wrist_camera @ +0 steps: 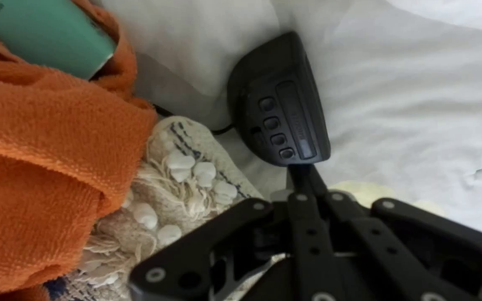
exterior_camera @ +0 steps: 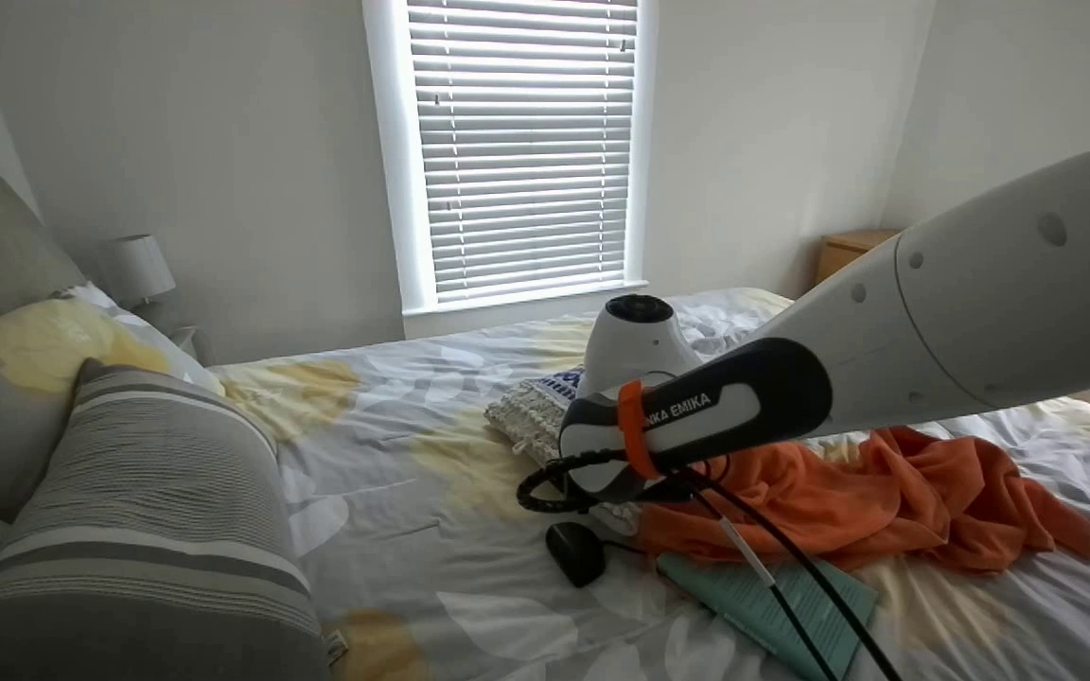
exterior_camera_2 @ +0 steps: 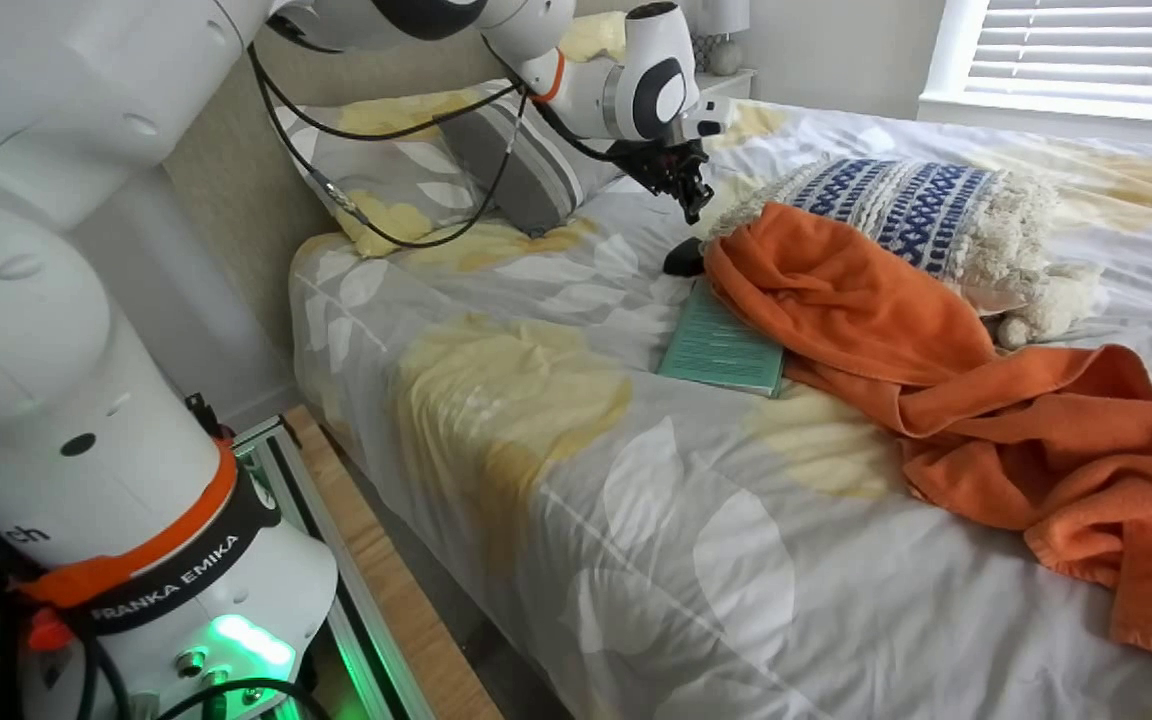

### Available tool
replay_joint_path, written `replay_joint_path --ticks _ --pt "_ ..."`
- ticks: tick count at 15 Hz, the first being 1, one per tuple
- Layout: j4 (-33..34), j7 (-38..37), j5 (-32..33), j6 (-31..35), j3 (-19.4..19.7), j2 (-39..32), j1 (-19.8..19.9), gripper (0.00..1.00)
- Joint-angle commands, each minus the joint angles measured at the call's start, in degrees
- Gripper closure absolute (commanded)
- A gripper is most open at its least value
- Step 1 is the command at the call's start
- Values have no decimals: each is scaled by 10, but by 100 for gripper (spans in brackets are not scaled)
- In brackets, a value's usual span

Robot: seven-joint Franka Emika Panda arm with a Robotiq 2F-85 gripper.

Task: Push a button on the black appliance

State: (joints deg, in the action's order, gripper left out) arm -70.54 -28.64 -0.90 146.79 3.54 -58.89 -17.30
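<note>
In the wrist view, the black appliance (wrist_camera: 280, 94) lies on the bed (wrist_camera: 383, 108), its four buttons (wrist_camera: 271, 123) facing the camera. The gripper (wrist_camera: 302, 169) has its tips together, with nothing between, and appears at the end of the appliance, next to the last button (wrist_camera: 287, 153); whether it touches, I cannot tell here. The orange cloth (wrist_camera: 48, 167) and the tasselled pillow (wrist_camera: 182, 179) are on the side where the cord (wrist_camera: 224, 130) leaves the appliance. In an exterior view, with the green book (exterior_camera_2: 721, 345) near the appliance, a gap seems to show under the gripper, so I judge that no button is pressed. In an exterior view, the white arm (exterior_camera: 886, 350) mostly hides the gripper above the appliance. For a good press, I would centre the joined tips over one button, descend straight and slowly, and push gently, because the appliance may sink into the bed.
</note>
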Motion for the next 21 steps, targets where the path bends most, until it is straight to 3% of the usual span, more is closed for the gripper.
replay_joint_path --ticks 1,8,21 --pt "64 -37 7 -8 29 -51 -18 100" --pt "117 -60 11 -11 50 -98 -23 100" --pt "190 -40 11 -34 40 -149 -15 100"
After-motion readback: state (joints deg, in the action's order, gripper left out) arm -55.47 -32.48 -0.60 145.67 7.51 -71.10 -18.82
